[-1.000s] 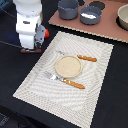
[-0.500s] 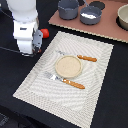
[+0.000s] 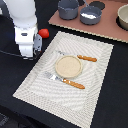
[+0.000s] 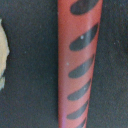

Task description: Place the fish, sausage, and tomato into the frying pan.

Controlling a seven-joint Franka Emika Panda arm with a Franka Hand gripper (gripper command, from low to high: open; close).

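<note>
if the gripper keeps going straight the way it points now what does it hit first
Most likely the sausage: the wrist view looks right onto this red stick with dark stripes lying on a dark surface. How far off it is cannot be told, and the fingers are out of sight.

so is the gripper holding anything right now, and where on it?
Cannot be told. The gripper's fingertips are hidden behind the arm in the exterior view; the wrist view shows only the sausage close up, no fingers on it.
</note>
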